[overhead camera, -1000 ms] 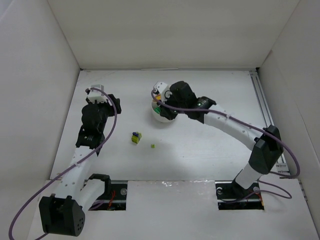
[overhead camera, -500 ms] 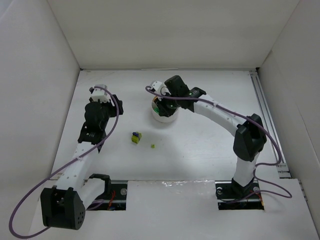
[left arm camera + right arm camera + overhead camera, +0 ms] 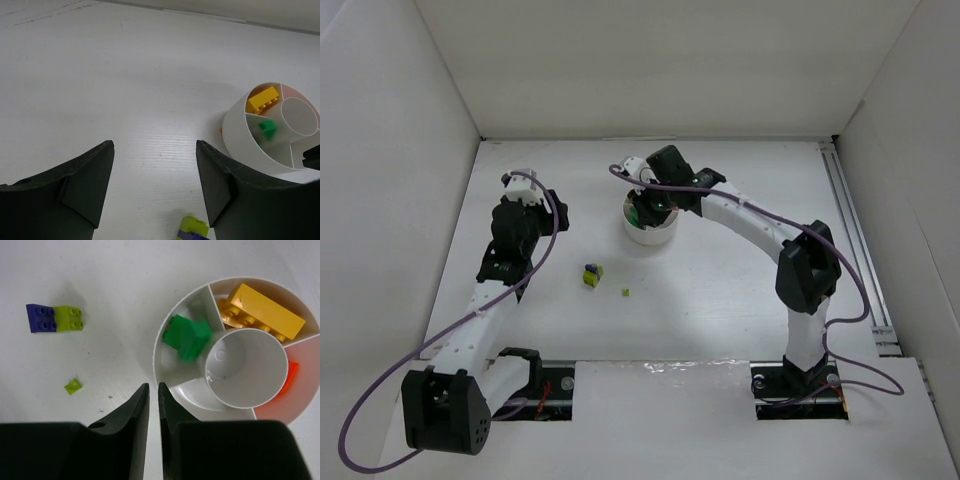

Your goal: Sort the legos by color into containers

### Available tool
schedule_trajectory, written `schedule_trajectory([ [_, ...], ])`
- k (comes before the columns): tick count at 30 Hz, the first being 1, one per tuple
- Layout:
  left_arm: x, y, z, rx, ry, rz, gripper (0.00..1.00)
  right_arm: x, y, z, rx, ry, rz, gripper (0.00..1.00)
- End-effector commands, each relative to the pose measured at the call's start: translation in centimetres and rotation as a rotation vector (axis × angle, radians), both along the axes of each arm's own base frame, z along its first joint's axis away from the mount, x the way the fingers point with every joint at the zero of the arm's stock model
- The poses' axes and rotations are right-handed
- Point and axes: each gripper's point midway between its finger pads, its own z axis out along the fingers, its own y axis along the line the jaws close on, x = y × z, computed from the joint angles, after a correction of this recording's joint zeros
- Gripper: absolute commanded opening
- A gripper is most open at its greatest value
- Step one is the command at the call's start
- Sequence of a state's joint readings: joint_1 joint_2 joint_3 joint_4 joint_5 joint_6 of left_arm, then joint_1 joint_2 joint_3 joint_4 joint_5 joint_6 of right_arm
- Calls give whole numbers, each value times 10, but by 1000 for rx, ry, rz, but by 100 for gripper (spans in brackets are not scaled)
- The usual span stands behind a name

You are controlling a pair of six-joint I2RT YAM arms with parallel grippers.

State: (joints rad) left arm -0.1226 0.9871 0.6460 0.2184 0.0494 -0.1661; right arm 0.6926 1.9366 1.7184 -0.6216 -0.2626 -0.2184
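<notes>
Right hand (image 3: 153, 390) hangs over the edge of the white dish (image 3: 186, 386), fingers pinched almost together with nothing between them. Just past the fingertips there's a green brick (image 3: 187, 336) in one wedge. It looks smeared, so I can't tell if it's lying flat. A yellow brick (image 3: 262, 312) is in the wedge next door and an orange-red brick (image 3: 289, 377) in the one after.

I reckon the one that matters next is the purple-and-lime clump (image 3: 54, 318) out on the tabletop (image 3: 125, 75), well apart from the dish, towards the left arm's side. From the right wrist its long axis runs side to side, the same line those fingers close along, so that hand would probably need a wrist turn to pinch it the short way. A tiny lime bit (image 3: 73, 386) lies apart from the clump.

Left hand (image 3: 155, 150) is about half open and empty, and the clump pokes in at the bottom of its view, beside the right-hand finger. From overhead both hands look roughly equally near. I'd lean left.
</notes>
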Motion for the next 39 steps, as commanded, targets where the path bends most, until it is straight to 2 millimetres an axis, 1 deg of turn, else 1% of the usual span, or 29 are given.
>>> schedule_trajectory([
  [1,8,-4,30,-26,-69,-13,63,14,5,14,30,-29,-25,14],
  [5,8,-4,30,-26,-69,-13,63,19,3,16,31,-30,-34,27],
  [6,9,-4,27,-25,-60,-13,63,18,2,15,25,-23,-34,35],
  [8,9,-4,27,-25,-60,-13,64,18,2,14,25,-23,-34,37],
  [10,8,-4,31,-26,-71,-13,70,21,5,42,87,-85,-42,37],
  [11,6,-8,38,-33,-88,-37,77,23,4,52,104,-120,-52,37],
  [12,5,-10,35,-35,-74,-52,86,19,-1,50,106,-131,-59,37],
  [13,3,-13,42,-40,-85,-70,100,16,-6,75,149,-193,-67,37],
  [14,0,-19,38,-37,-70,-109,100,19,2,97,217,-272,-74,37],
  [16,0,-20,45,-51,-73,-107,100,5,-8,112,268,-349,-83,37],
  [17,-1,-20,41,-50,-56,-107,100,7,-6,127,330,-416,-85,45],
  [18,-2,-19,39,-49,-47,-106,100,4,-8,127,336,-437,-96,54],
  [19,-5,-19,45,-19,-71,-123,100,-1,-12,112,320,-420,-95,63],
  [20,-13,-24,47,4,-84,-171,100,-5,-15,110,294,-441,-63,72],
  [23,-27,-28,42,93,-84,-254,100,-31,-13,107,311,-429,213,80],
  [24,-34,-24,39,134,-77,-265,100,-42,-12,90,286,-383,288,83],
  [25,-37,-23,37,149,-68,-269,100,-49,-8,88,286,-370,354,88],
  [26,-41,-25,37,154,-66,-289,100,-47,-6,95,282,-385,397,90],
  [27,-45,-17,41,149,-73,-274,100,-48,-2,81,254,-380,486,87],
  [28,-52,-21,37,129,-53,-318,100,-55,-8,70,242,-326,539,86],
  [29,-56,-20,41,126,-59,-337,100,-58,-10,73,301,-307,609,84],
  [31,-65,-16,32,112,-21,-366,99,-56,-7,63,316,-285,673,82],
  [32,-72,-20,33,113,-25,-410,99,-57,-6,57,310,-269,701,82],
  [33,-75,-22,29,114,-10,-425,97,-53,-3,61,303,-290,737,82],
  [34,-80,-22,32,116,-18,-425,97,-50,-1,43,280,-292,793,82],
  [35,-80,-17,33,129,-19,-392,95,-54,-2,35,275,-257,815,82],
  [36,-82,-15,31,105,-10,-365,95,-56,5,34,294,-265,849,82],
  [38,-82,-9,46,118,-74,-318,95,-54,11,18,279,-285,903,82],
  [39,-83,-6,43,112,-70,-291,95,-55,15,16,276,-300,930,80],
])
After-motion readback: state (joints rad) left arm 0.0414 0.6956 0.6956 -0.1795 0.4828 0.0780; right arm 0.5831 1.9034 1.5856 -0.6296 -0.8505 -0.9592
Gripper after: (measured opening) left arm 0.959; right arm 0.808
